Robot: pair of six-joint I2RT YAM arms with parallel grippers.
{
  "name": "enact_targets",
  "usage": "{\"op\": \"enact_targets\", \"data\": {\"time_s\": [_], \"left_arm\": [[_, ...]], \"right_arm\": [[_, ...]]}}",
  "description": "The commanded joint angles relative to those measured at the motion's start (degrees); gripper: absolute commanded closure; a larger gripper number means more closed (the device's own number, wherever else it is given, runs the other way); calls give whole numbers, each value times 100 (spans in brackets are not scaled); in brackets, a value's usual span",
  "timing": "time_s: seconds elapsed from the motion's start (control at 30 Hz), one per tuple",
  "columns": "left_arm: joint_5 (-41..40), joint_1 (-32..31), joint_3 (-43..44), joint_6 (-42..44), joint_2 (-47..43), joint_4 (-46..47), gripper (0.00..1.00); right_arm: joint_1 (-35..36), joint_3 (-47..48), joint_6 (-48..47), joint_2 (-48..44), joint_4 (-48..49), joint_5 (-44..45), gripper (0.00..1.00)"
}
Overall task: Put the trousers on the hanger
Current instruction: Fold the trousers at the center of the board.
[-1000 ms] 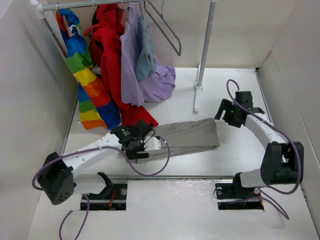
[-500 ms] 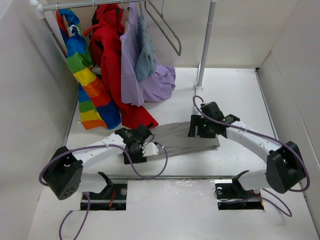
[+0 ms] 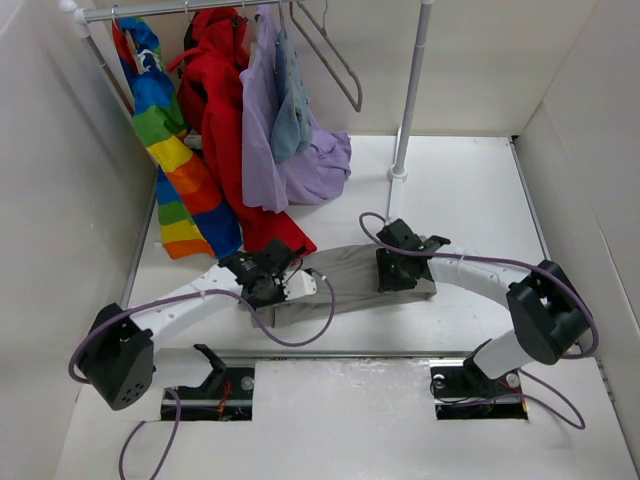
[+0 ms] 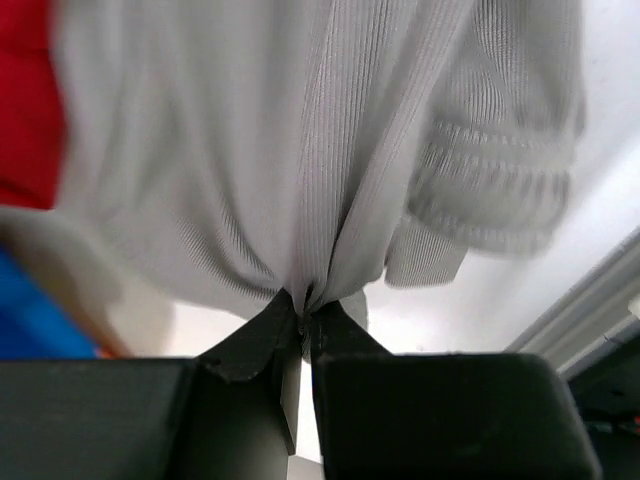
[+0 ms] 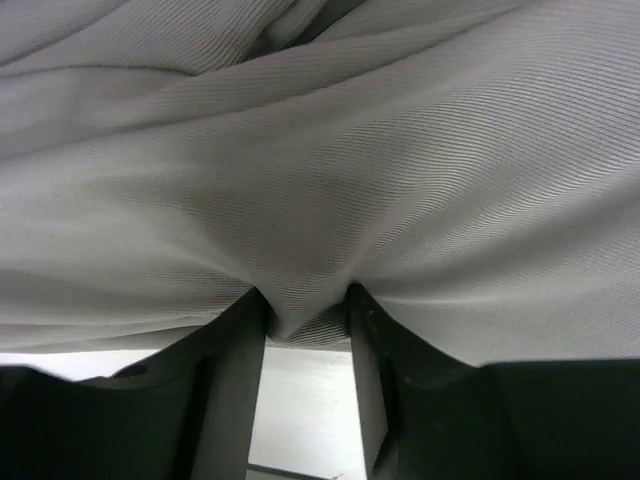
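Observation:
The grey-beige trousers (image 3: 345, 272) lie flat across the middle of the table, running left to right. My left gripper (image 3: 276, 284) is at their left end. In the left wrist view it (image 4: 305, 312) is shut on a pinched fold of the trousers (image 4: 330, 150). My right gripper (image 3: 398, 272) presses down on their right end. In the right wrist view its jaws (image 5: 307, 312) have closed in on a bulging fold of the cloth (image 5: 350, 150). The grey hanger (image 3: 337, 60) hangs empty on the rail at the back, far from both grippers.
On the rail hang a rainbow garment (image 3: 165, 150), a red coat (image 3: 225, 120), a lilac garment (image 3: 290, 165) and a small blue-grey one (image 3: 293, 110). The red coat's hem reaches the table beside my left gripper. A pale upright pole (image 3: 410, 100) stands behind the trousers. White walls close in both sides.
My right arm swung in from the right onto the trousers' right end and its jaws narrowed on the cloth. My left gripper closed on the left end.

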Motion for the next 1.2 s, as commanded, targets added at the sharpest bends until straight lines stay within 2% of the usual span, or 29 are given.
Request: {"op": "enact_targets", "data": {"time_s": [0.0, 0.03, 0.07, 0.1, 0.23, 0.37, 0.43, 0.47, 0.5, 0.53, 0.57, 0.6, 0.63, 0.67, 0.73, 0.83, 0.9, 0.97, 1.0, 1.03, 1.07, 1.17], "left_arm": [[317, 38, 649, -12, -513, -504, 100], [369, 38, 745, 49, -669, -574, 100], [440, 38, 833, 49, -732, -662, 100], [545, 38, 913, 145, -785, -759, 100], [1177, 38, 1089, 479, -847, -1426, 100], [1074, -207, 678, 629, -645, -1560, 100], [942, -365, 519, 629, -540, -1560, 95], [889, -366, 413, 629, -478, -1507, 90], [889, -427, 412, 682, -365, -1507, 80], [889, -489, 325, 682, -311, -1507, 54], [889, -489, 324, 682, -258, -1507, 42], [889, -567, 324, 734, -206, -1507, 35], [949, -620, 324, 735, -136, -1594, 32], [950, -621, 324, 787, -135, -1595, 30], [1003, -621, 491, 788, -222, -1743, 29], [941, -621, 684, 727, -564, -1744, 29], [941, -472, 816, 726, -740, -1744, 27], [1081, -227, 1036, 778, -942, -1744, 24], [1160, -156, 1106, 779, -943, -1683, 23], [1239, -94, 1168, 779, -1022, -1683, 21], [1362, -41, 1229, 727, -1023, -1474, 16], [1233, 12, 1291, 184, -874, -842, 12]], "right_arm": [[14, 62, -143, 53, 69, 91, 59], [14, 62, -143, -16, 69, 91, 69], [14, 1, -143, -78, 69, 91, 89], [14, 1, -91, -79, 16, 143, 98], [-275, -60, -91, -297, -98, 92, 100], [-469, -114, -152, -614, -282, -14, 100], [-469, -114, -222, -720, -397, -14, 100], [-469, -114, -222, -772, -475, -14, 100], [-469, -114, -301, -773, -476, -84, 100], [-469, -114, -301, -773, -476, -154, 98], [-469, -114, -362, -616, -476, -155, 86], [-469, -114, -433, -554, -476, -320, 70], [-469, -114, -433, -501, -546, -374, 45], [-469, -114, -486, -500, -547, -375, 39], [-627, -61, -486, -727, -669, -375, 34], [-820, 53, -538, -1114, -783, -375, 34], [-987, 272, -539, -1404, -994, -453, 29], [-1118, 457, -592, -1528, -1117, -568, 23], [-1172, 649, -592, -1581, -1179, -568, 16], [-1251, 729, -644, -1651, -1249, -568, 12], [-1356, 800, -644, -1652, -1250, -568, 12], [-2119, 915, -784, -1547, -969, -629, 11]]}}
